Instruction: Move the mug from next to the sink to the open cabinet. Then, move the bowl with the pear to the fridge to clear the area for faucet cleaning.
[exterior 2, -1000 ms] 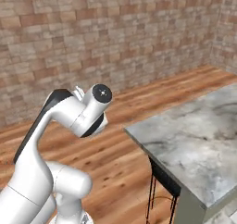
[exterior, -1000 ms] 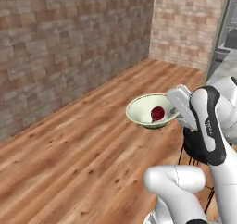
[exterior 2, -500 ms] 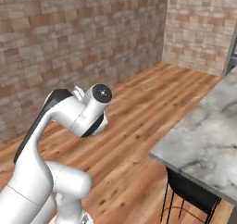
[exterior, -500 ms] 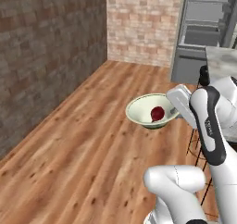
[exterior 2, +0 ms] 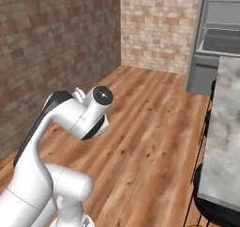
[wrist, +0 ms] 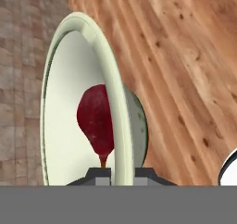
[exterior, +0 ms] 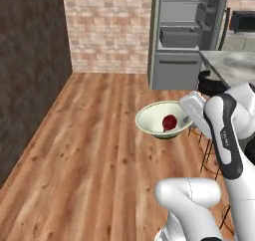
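I hold the cream-white bowl (exterior: 155, 120) level above the wooden floor, with the dark red pear (exterior: 170, 121) lying inside it. My gripper (exterior: 188, 119) is shut on the bowl's right rim. The hand view looks along that rim: the bowl (wrist: 69, 93) stands edge-on, the pear (wrist: 95, 121) rests in its hollow, and my gripper (wrist: 116, 174) pinches the rim from both sides. The grey fridge (exterior: 187, 36) stands open straight ahead, its shelves and drawers showing; in the right base view the fridge (exterior 2: 220, 38) is at the top right. The mug, sink and faucet are out of view.
A grey marble counter (exterior: 231, 65) with dark stools (exterior: 209, 83) beneath runs along the right; its edge (exterior 2: 220, 137) borders the right base view. A brick wall (exterior: 107, 28) closes the far side and a darker wall (exterior: 27, 75) the left. Open wooden floor (exterior: 94, 150) lies between.
The whole scene has swung with the base: the fridge and counter have come into view ahead and nearer. The bowl with the pear stays in my shut gripper, unchanged relative to the arm.
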You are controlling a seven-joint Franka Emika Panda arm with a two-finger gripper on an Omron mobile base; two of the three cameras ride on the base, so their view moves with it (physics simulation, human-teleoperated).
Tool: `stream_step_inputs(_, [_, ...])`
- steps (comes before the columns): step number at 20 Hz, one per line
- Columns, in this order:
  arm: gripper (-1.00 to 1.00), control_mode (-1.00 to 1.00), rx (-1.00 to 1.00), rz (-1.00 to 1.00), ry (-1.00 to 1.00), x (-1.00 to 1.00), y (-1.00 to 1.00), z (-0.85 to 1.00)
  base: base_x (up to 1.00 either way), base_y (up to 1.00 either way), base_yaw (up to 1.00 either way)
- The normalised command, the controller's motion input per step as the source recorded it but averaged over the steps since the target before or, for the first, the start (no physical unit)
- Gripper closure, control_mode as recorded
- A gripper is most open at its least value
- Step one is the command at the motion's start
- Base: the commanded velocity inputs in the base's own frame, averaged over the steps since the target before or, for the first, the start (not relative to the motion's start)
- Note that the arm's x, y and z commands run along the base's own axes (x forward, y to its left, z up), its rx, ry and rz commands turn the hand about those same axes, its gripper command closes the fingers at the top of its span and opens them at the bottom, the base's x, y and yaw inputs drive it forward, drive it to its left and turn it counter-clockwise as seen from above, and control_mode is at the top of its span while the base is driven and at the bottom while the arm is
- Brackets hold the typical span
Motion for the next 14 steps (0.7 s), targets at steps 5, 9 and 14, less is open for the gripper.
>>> stream_step_inputs(5, [1.00,1.00,0.00,0.00,0.00,0.00,0.00,0.00,1.00,0.70,-0.46])
stream_step_inputs(9, [1.00,1.00,0.00,0.00,0.00,0.00,0.00,0.00,1.00,0.59,-0.42])
stream_step_inputs(14, [1.00,1.00,0.00,0.00,0.00,0.00,0.00,0.00,1.00,0.56,-0.39])
